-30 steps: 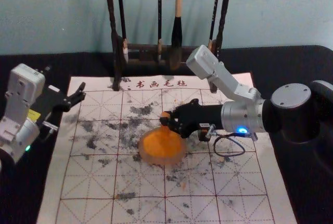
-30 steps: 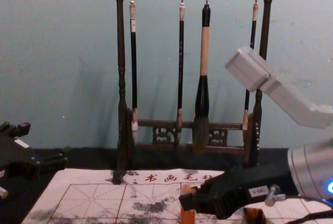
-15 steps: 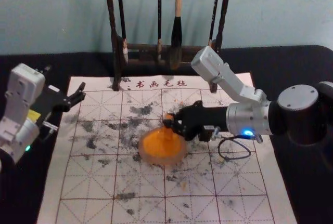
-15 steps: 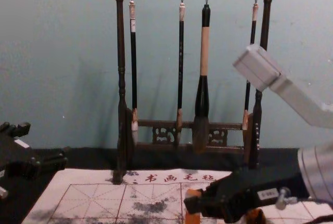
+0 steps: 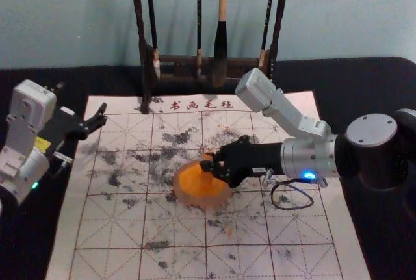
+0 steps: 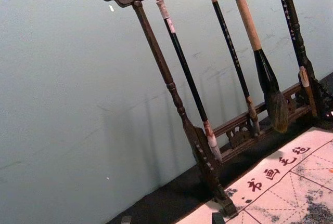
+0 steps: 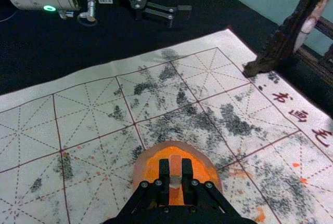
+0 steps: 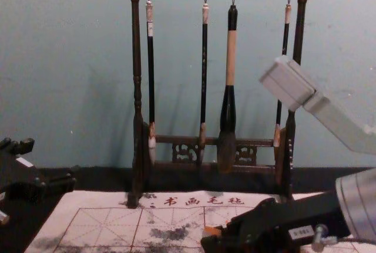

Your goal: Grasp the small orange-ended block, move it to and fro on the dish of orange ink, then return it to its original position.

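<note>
Over the ink dish (image 7: 138, 174), right gripper (image 7: 175, 174) pinches the block (image 7: 175, 165); left gripper (image 5: 103, 115) idles at left, spread. Judged step: inking. Next: gentle to-and-fro, grip firm.

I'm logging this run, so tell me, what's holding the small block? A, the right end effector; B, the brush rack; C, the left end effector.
A: the right end effector grips the small block between its fingers at the dish of orange ink, while the left end effector hangs open.
</note>
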### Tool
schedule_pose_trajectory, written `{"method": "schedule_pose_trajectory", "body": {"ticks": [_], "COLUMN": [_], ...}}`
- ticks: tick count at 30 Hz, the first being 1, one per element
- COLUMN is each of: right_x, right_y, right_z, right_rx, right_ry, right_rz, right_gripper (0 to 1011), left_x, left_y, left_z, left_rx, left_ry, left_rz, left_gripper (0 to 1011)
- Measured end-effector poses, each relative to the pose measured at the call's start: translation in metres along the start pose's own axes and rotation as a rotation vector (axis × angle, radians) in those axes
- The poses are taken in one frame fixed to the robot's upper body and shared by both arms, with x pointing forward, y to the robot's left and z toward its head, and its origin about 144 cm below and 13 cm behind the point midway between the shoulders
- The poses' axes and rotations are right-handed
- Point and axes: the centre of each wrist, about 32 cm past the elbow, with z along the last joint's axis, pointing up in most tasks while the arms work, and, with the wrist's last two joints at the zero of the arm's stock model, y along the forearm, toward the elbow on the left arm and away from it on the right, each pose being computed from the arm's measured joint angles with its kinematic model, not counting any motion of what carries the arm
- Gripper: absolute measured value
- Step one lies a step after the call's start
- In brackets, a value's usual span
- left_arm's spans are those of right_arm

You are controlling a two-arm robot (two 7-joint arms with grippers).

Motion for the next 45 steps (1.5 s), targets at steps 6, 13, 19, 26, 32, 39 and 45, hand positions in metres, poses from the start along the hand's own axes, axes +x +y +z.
{"method": "schedule_pose_trajectory", "body": {"ticks": [6, 13, 19, 26, 32, 39, 45], "right_x": [-0.003, -0.002, 0.001, 0.006, 0.009, 0.011, 0.010], "right_y": [0.004, 0.011, 0.016, 0.020, 0.020, 0.014, 0.007], "right_z": [0.000, 0.002, 0.004, 0.007, 0.007, 0.006, 0.004], "right_rx": [0.004, 0.012, 0.015, 0.013, 0.008, 0.005, 0.001], "right_ry": [0.001, 0.005, 0.004, -0.002, -0.008, -0.011, -0.007], "right_rz": [0.017, 0.026, 0.023, 0.003, -0.020, -0.039, -0.052], "right_gripper": [108, 108, 108, 108, 108, 108, 108], "left_x": [0.000, 0.000, 0.000, 0.000, 0.000, 0.000, 0.000], "left_y": [0.000, 0.000, 0.000, 0.000, 0.000, 0.000, 0.000], "left_z": [0.000, 0.000, 0.000, 0.000, 0.000, 0.000, 0.000], "left_rx": [0.000, 0.000, 0.000, 0.000, 0.000, 0.000, 0.000], "left_ry": [0.000, 0.000, 0.000, 0.000, 0.000, 0.000, 0.000], "left_rz": [0.000, 0.000, 0.000, 0.000, 0.000, 0.000, 0.000], "left_gripper": [1001, 1001, 1001, 1001, 1001, 1001, 1001]}}
